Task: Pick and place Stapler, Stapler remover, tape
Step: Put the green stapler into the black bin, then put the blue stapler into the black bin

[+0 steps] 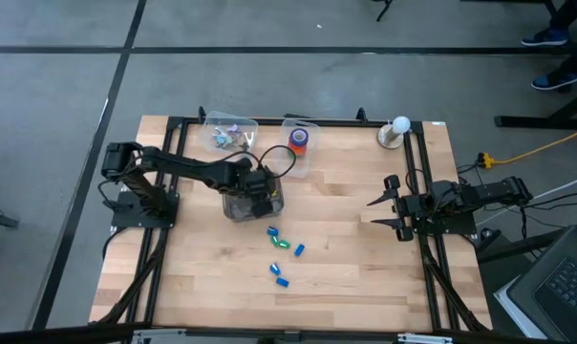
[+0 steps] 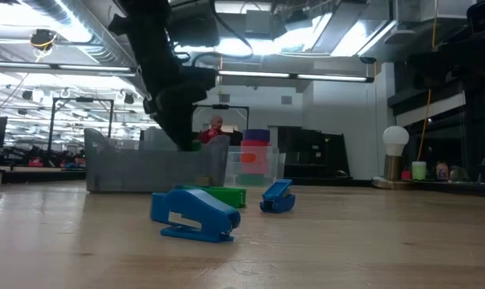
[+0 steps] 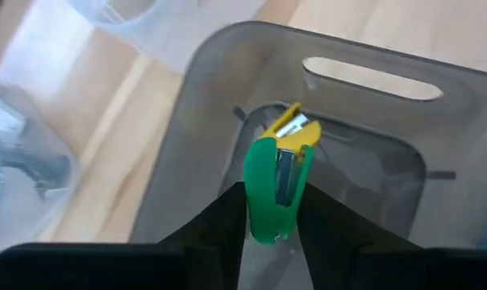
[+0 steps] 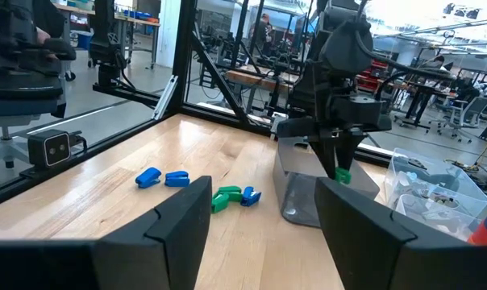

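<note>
Several small blue and green staplers [image 1: 284, 255] lie on the pale wooden tabletop [image 1: 365, 268]; left gripper [image 3: 274, 211] pinches a green stapler [image 3: 277, 181] over the grey bin [image 3: 372, 145]; right gripper [image 1: 389, 212] gapes wide.

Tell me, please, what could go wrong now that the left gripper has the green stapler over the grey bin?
1. The left gripper holds the small green stapler by its lower end only; it might tip or slip out crooked as it goes.
2. The gripper hangs close to the wall of the translucent grey plastic bin, so withdrawing carelessly could nudge the bin.
3. Several small blue staplers lie on the wooden table nearby, and a low sweep could scatter them.
</note>
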Controlling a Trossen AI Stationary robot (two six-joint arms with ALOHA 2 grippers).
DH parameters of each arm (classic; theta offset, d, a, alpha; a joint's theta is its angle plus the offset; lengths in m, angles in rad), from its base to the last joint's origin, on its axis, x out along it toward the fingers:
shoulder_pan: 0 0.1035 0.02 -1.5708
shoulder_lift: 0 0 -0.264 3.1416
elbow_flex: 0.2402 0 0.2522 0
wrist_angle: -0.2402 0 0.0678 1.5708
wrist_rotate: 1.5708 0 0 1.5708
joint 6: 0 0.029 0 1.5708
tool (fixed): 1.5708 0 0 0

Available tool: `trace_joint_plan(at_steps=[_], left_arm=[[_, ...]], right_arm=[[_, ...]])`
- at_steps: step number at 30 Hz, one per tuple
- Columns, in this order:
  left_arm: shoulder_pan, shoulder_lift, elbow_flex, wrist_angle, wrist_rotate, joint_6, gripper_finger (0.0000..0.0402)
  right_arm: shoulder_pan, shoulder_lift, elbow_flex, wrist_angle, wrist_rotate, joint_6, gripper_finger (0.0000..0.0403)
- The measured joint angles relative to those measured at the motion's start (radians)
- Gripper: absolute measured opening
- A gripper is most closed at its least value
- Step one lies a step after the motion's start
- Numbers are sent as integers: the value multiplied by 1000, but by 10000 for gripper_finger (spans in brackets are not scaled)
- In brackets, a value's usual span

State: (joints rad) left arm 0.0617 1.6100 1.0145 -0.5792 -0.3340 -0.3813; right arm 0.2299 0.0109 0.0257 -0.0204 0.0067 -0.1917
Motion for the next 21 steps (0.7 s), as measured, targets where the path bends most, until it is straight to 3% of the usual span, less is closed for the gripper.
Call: trace_joint_plan(at_steps=[5, 11, 21], left_arm=[[1, -5, 0, 0, -30, -1, 127], [0, -5, 0, -1, 4, -35, 147], [-18, -23, 0, 126, 268, -11, 151]], right_arm=[[0, 0, 0, 0, 0, 0, 225], [0, 0, 0, 0, 0, 0, 225], [0, 0, 0, 0, 0, 0, 225]])
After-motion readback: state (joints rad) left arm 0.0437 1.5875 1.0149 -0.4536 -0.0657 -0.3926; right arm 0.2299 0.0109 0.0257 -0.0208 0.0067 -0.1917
